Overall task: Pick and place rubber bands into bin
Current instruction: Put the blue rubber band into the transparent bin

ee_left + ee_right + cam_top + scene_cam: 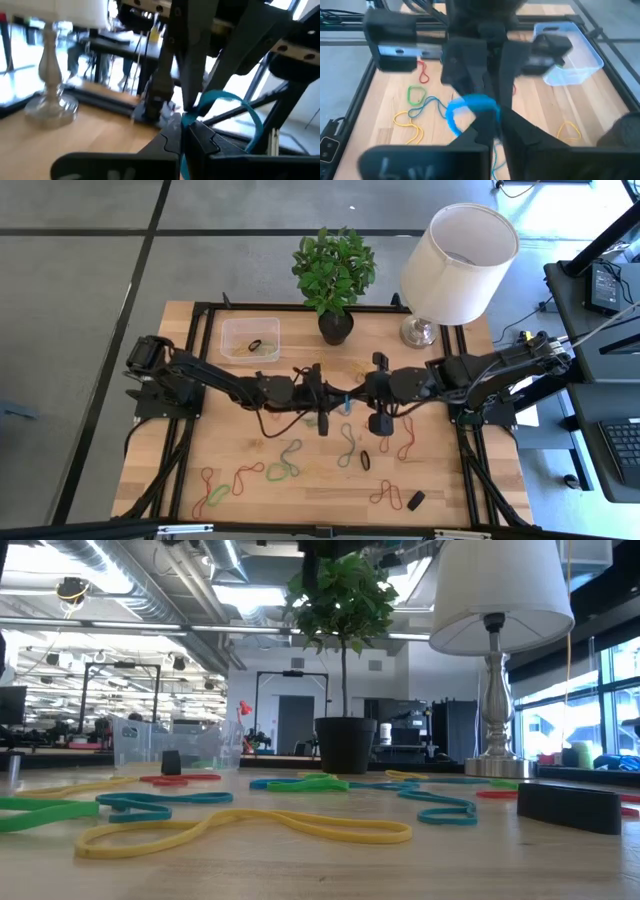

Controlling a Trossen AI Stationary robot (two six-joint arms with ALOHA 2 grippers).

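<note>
Above the middle of the table my two grippers meet tip to tip on one blue rubber band [347,402]. My left gripper [340,397] [186,131] comes from the table's left and is shut on it. My right gripper [356,394] [496,125] comes from the right with its fingers close together around the same band. Several more rubber bands [290,455] [250,830] lie flat on the tabletop nearer the front. The clear bin [250,340] [570,60] stands at the far left with a black band lying in it. My left gripper pinches the blue band [192,119] between its two fingers, coming in level from the table's left. The band is lifted clear of the table, and its loop [250,115] arches out past the fingertips. My right gripper has a strand of the band [496,114] running between its two fingers, which slant down from the table's right. The loop [467,106] bulges out to one side, clear of the table. Whether the pads still press on it I cannot tell.
A black plant pot [336,325] and a lamp [440,280] stand along the far edge, to the right of the bin. A small black block [416,500] [575,805] lies near the front right. A dark frame [200,380] borders the wooden top.
</note>
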